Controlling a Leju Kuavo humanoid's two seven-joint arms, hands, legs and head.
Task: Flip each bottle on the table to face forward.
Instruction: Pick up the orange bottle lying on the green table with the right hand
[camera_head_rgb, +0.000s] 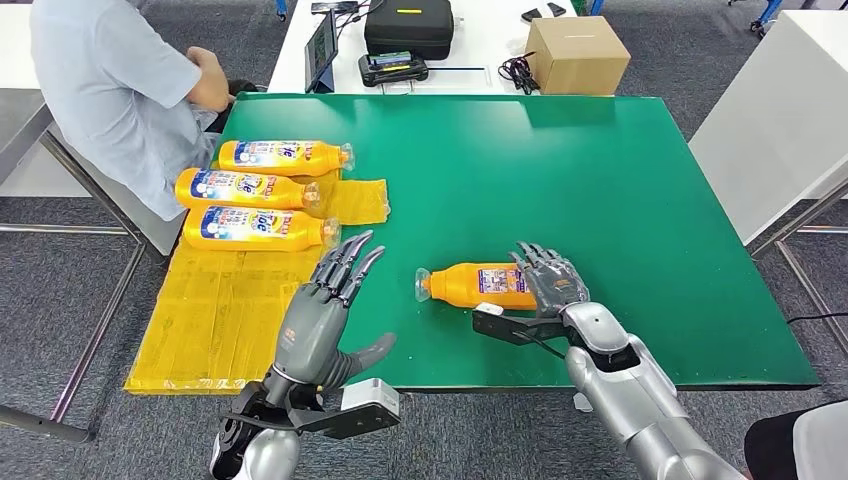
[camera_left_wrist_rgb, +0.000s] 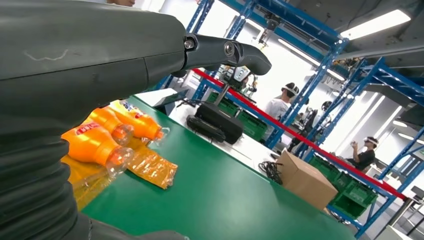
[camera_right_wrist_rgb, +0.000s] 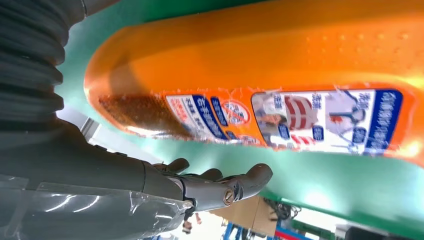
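Where the green desk (camera_head_rgb: 620, 200) fills the middle of the head view, a white table (camera_head_rgb: 480, 45) stands behind its far edge, and a person in a light blue shirt (camera_head_rgb: 110, 90) sits at the far left corner. A yellow plastic sheet (camera_head_rgb: 220, 310) covers the desk's left part and hangs past its left edge; three orange bottles (camera_head_rgb: 262, 189) lie side by side on its far end, front labels up and caps pointing right. On the white table stand a black case (camera_head_rgb: 408, 27) and a cardboard box (camera_head_rgb: 577, 55). A fourth orange bottle (camera_head_rgb: 482, 285) lies on the bare green surface near the front edge, cap pointing left, back label upward. The right robot hand (camera_head_rgb: 548, 280) rests its fingers over that bottle's base end; whether it truly grips is hard to judge, though the right wrist view shows a gap between the bottle (camera_right_wrist_rgb: 280, 95) and the palm. The left robot hand (camera_head_rgb: 330, 300) hovers released over the sheet's near edge, fingers apart and holding nothing
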